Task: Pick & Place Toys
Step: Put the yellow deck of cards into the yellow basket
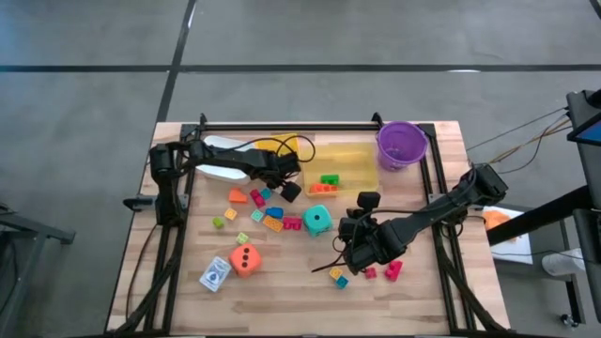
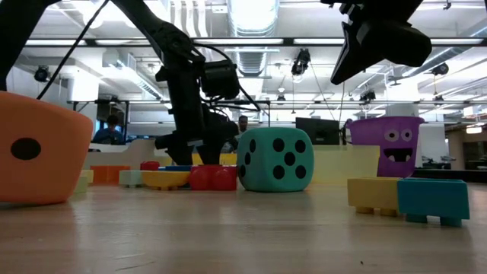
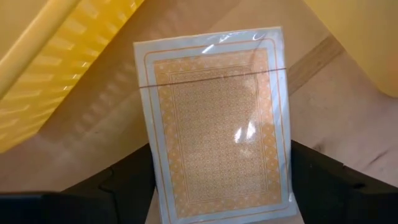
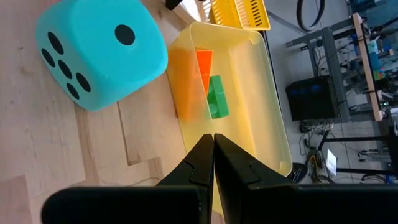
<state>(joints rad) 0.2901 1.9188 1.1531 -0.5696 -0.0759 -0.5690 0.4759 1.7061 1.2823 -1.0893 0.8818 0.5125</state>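
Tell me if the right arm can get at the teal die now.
Probably yes: the right gripper, shut, sits beside the teal die with bare table between; it must open first.

Bins and bucket on the counter

A wooden counter (image 1: 282, 291) carries a clear yellowish bin (image 1: 349, 160) near its far edge. Just beside that bin, toward the right corner, stands a purple bucket (image 1: 402, 144) with a cartoon face. On the bin's other side lies a yellow slatted bin (image 3: 56, 62). Beyond the counter, grey floor and an office room
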